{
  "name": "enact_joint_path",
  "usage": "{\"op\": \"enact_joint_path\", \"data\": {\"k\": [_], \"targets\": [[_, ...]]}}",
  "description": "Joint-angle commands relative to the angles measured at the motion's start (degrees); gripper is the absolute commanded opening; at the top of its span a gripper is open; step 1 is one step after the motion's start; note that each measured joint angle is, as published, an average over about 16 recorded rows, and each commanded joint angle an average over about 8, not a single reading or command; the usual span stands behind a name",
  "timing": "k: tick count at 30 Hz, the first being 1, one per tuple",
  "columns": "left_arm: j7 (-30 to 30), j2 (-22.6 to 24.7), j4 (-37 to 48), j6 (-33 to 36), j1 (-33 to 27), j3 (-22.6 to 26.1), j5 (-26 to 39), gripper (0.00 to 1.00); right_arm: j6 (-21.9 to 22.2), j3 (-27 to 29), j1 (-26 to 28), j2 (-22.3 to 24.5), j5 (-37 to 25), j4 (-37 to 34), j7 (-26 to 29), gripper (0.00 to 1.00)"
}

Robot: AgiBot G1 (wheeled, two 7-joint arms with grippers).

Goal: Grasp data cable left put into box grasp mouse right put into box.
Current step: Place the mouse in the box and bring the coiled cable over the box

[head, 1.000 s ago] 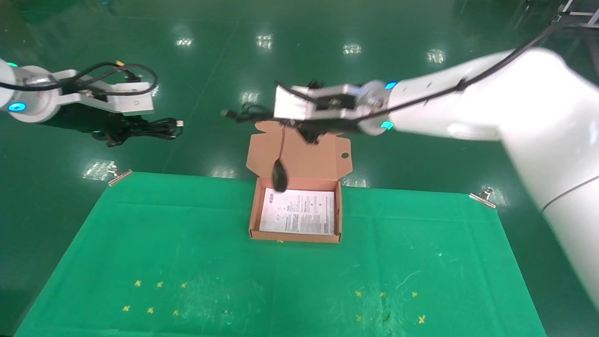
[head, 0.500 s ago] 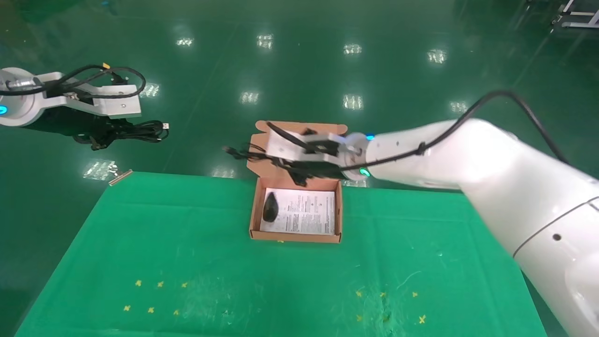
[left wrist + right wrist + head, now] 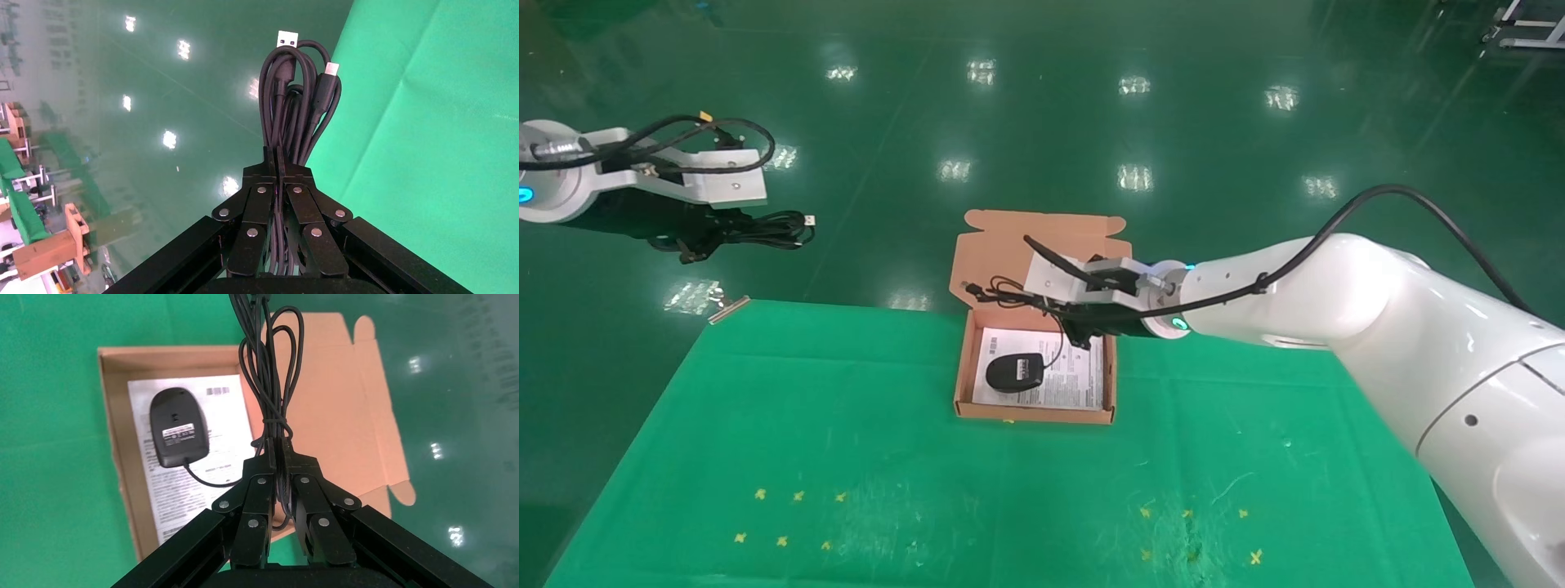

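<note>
The orange-brown box (image 3: 961,371) stands open at the table's back middle, its flap lid (image 3: 1009,253) leaning back. The black mouse (image 3: 1015,371) lies underside up on the white leaflet (image 3: 1071,376) inside the box; it also shows in the right wrist view (image 3: 177,427). My right gripper (image 3: 1076,329) hovers over the box's back edge, shut on the mouse's coiled thin cord (image 3: 272,373). My left gripper (image 3: 708,235) is held high beyond the table's back left corner, shut on the data cable (image 3: 298,98), a thick black bundle with silver plugs.
A green cloth (image 3: 846,457) covers the table, held by metal clips at the back corners (image 3: 727,308) (image 3: 1361,343). Small yellow crosses (image 3: 789,518) mark the front. Shiny green floor lies beyond the table's back edge.
My right arm came down over the box. The mouse went from hanging on its cord above the box to lying on the leaflet. The left arm drifted a little to the left, cable in grip.
</note>
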Motion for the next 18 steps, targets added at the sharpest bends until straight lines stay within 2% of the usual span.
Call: {"op": "enact_joint_path", "data": {"k": [1,11,18], "targets": [[-0.05,-0.05,-0.14,0.03,0.03,0.01,0.02,0.00,0.20,-0.73,0.02,-0.01,0.32,-0.10,-0.11,1.00],[-0.05,-0.03,-0.09,0.03,0.04,0.01,0.03,0.00,0.00,-0.54,0.09,0.84,0.23,0.99,-0.16,1.00],[0.04,1.35,-0.07,-0.85,1.23,0.16,-0.47,0.00,0.44,-0.97,1.16,5.20,-0.93,2.75,0.61,1.00]]}}
